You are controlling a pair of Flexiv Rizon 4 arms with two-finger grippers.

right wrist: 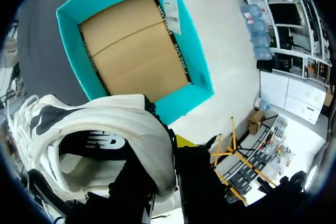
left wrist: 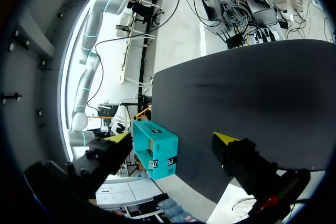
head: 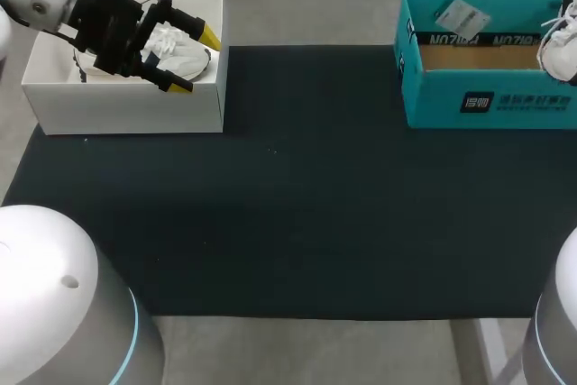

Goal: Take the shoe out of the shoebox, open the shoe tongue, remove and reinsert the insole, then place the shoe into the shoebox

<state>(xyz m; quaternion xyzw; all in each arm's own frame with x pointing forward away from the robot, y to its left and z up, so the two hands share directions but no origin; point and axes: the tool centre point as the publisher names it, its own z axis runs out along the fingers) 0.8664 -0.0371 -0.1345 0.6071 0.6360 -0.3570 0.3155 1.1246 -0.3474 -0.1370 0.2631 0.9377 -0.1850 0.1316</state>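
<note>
While the shoe is dealt with at the far right, the left gripper (head: 195,62) is held at the far left, over an open white box (head: 126,105) in which another white shoe (head: 169,42) is seen. Its two yellow-tipped fingers are spread wide and nothing is gripped between them. The same gap is shown in the left wrist view, where the black mat (left wrist: 247,93) and the teal shoebox (left wrist: 155,150) are seen beyond the tips. This posture is judged to be a waiting one. The arm is set away from the middle of the table, where the shoe can be put down for the tongue and insole work.

Between the two boxes the mat is spread as the working surface. At its far right corner the shoebox is stood with its mouth upward. Its brown cardboard floor (right wrist: 134,45) is shown with no shoe on it.

The white shoe (right wrist: 105,124) is held in the air over the right end of the shoebox. Whether the box wall is touched by it cannot be told. The shoe is clamped at the rim of its opening by the right gripper (right wrist: 165,156). One finger appears to be inside and the other outside, so that the wall is pinched from two sides. Such a hold is judged to leave the tongue and laces free for the other arm. The lifting-out is judged nearly done, and the shoe is not yet set on the mat.
</note>
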